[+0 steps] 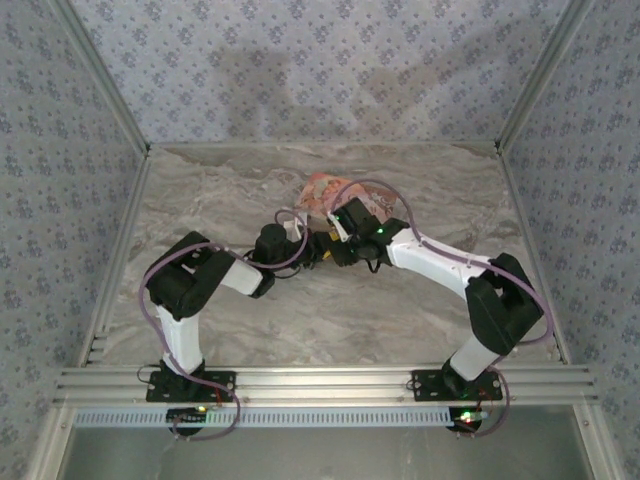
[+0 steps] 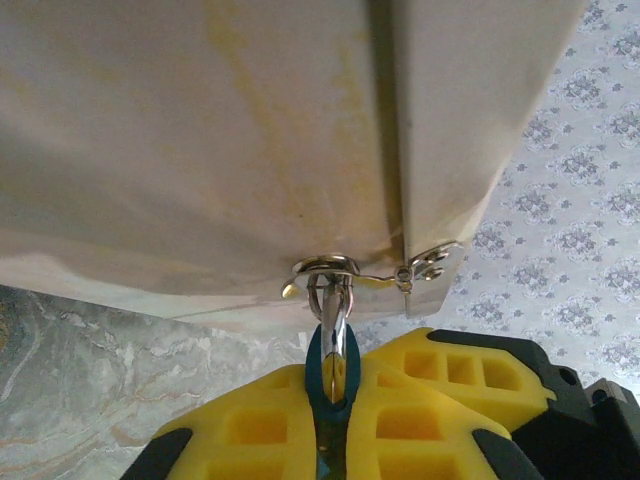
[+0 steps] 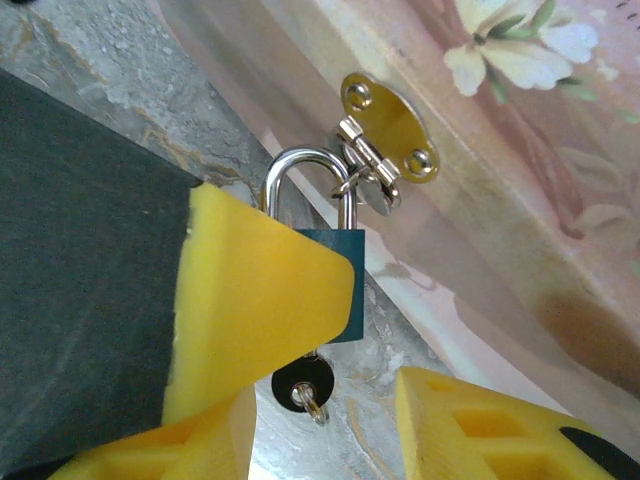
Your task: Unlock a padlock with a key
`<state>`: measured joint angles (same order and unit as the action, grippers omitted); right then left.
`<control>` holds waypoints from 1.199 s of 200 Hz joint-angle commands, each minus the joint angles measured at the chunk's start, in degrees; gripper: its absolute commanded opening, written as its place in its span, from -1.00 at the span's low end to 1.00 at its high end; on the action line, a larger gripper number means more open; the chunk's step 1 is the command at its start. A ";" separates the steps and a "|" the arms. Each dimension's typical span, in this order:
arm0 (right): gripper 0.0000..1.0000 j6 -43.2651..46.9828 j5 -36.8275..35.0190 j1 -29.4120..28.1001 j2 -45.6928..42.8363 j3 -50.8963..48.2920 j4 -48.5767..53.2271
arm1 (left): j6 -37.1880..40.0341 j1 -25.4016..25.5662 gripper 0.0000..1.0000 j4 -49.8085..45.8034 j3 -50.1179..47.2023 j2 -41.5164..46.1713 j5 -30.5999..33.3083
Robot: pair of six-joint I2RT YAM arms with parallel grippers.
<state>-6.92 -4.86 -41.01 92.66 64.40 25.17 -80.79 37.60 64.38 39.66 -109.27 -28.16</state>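
The padlock [image 3: 340,240] hangs from the hasp [image 3: 385,140] on a box [image 3: 500,150], its body clamped in the left jaws. The key [image 3: 300,385] sits in it at six o'clock, between the right jaws, which stand apart.

The left arm [image 1: 190,290] and right arm [image 1: 450,265] fold inward, elbows out, wrists nearly meeting. The left gripper [image 2: 335,400] pinches the padlock [image 3: 352,285] tight between its jaws; the right gripper [image 3: 320,390], facing it, has its jaws partly open.
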 commanded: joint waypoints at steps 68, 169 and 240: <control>-0.81 3.40 -3.04 -1.93 2.93 5.39 2.12 | -0.02 -0.08 -1.00 3.39 1.94 2.84 -2.48; -1.00 1.30 9.11 -0.47 2.81 -4.86 -7.50 | 2.45 -0.14 -0.30 2.30 -3.22 2.83 0.27; -1.00 2.13 9.54 -0.16 3.57 -10.43 -15.15 | 4.86 -1.47 -0.10 1.30 -8.86 6.70 5.29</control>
<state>-4.93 4.38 -41.28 95.15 55.29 13.17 -78.41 37.10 64.42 31.66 -106.48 -25.04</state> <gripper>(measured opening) 0.064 0.447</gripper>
